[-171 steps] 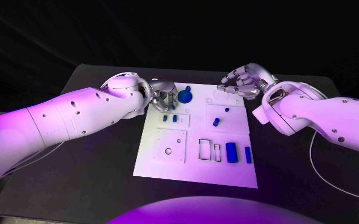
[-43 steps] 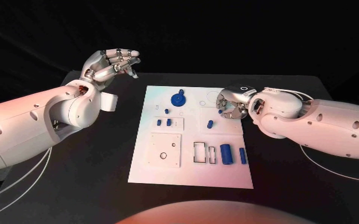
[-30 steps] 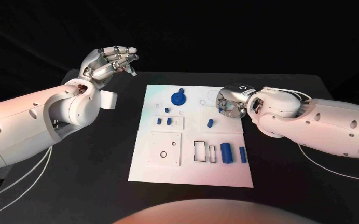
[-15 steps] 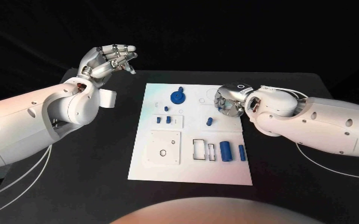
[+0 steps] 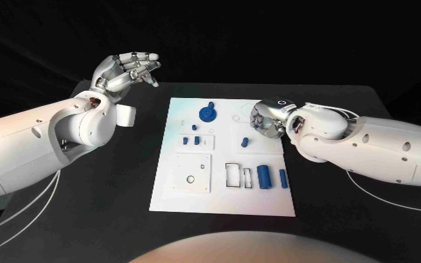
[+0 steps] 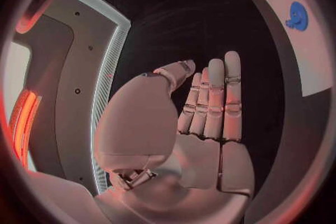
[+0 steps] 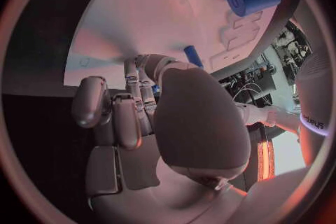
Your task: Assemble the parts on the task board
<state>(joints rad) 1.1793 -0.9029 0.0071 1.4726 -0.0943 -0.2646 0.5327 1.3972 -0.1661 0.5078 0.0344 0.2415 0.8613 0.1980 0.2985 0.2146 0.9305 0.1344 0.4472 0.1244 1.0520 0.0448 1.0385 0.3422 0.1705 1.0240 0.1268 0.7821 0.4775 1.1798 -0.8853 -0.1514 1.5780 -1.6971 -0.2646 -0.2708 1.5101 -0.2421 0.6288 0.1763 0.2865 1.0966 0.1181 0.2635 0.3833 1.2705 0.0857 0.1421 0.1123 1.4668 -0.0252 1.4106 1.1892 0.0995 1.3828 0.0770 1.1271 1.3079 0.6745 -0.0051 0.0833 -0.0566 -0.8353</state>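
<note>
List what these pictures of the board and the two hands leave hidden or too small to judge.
- Right hand, head view: its fingertips show to the left of its wrist, but any contact with the board is too small to judge.
- Right wrist view: the palm covers whatever the fingers reach for.
- Small parts, head view: too small to tell seated from loose.
- Left wrist view: the board is cut off at the rim.
</note>
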